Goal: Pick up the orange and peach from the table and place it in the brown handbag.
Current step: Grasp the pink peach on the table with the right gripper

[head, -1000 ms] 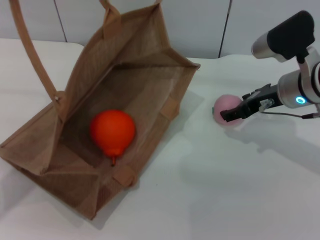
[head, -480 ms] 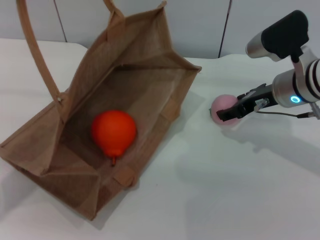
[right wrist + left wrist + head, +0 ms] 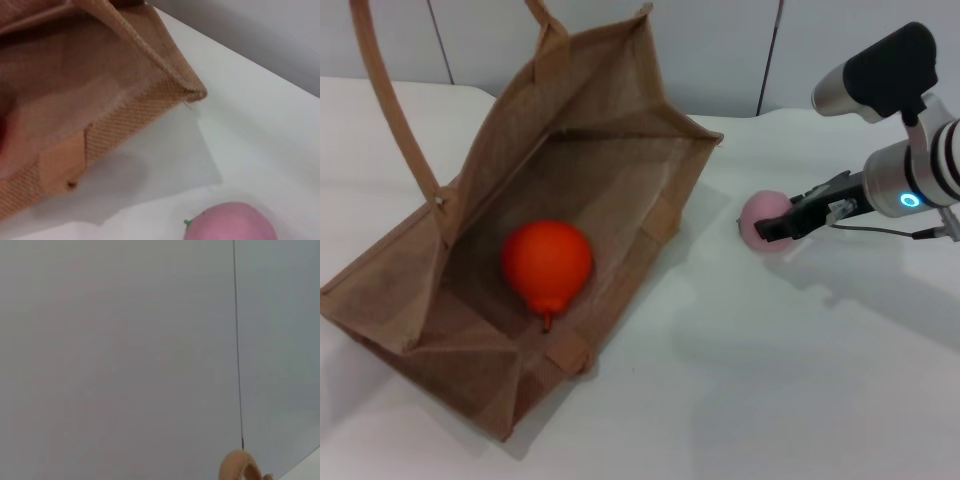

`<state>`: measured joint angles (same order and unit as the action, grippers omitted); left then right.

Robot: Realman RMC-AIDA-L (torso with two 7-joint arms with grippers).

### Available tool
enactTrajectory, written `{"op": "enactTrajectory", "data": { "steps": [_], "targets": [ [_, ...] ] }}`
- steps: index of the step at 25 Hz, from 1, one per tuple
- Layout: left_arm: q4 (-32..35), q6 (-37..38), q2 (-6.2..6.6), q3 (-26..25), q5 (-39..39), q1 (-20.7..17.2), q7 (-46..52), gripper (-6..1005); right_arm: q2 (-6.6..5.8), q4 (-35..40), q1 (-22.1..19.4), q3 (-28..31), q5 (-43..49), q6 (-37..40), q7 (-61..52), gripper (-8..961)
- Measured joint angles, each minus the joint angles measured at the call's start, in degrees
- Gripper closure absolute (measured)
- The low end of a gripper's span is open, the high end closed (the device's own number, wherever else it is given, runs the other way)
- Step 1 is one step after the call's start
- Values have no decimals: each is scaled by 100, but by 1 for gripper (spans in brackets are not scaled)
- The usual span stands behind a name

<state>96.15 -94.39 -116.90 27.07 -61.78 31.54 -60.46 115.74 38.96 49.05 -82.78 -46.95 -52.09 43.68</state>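
Peach (image 3: 763,218), right gripper (image 3: 772,227) closing around it.
Smooth, round, likely light; hold across its widest part, gently.

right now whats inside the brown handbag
The orange lies alone on the floor of the brown handbag, stem toward the open end. The peach is outside on the table, at the right gripper. Folded bag corners hide little.

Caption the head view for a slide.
Right gripper at the peach on the table; orange already inside the brown handbag.
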Motion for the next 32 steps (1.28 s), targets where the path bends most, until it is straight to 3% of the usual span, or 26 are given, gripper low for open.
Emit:
{"op": "enactTrajectory", "data": {
  "steps": [10, 32],
  "targets": [
    [0, 0, 7, -21, 8, -17, 0, 879, -9, 55, -1, -27, -121, -30, 34, 398],
    [-148, 26, 10, 0, 17, -14, -16, 879, 1, 66, -53, 15, -139, 55, 44, 536]
  ]
}}
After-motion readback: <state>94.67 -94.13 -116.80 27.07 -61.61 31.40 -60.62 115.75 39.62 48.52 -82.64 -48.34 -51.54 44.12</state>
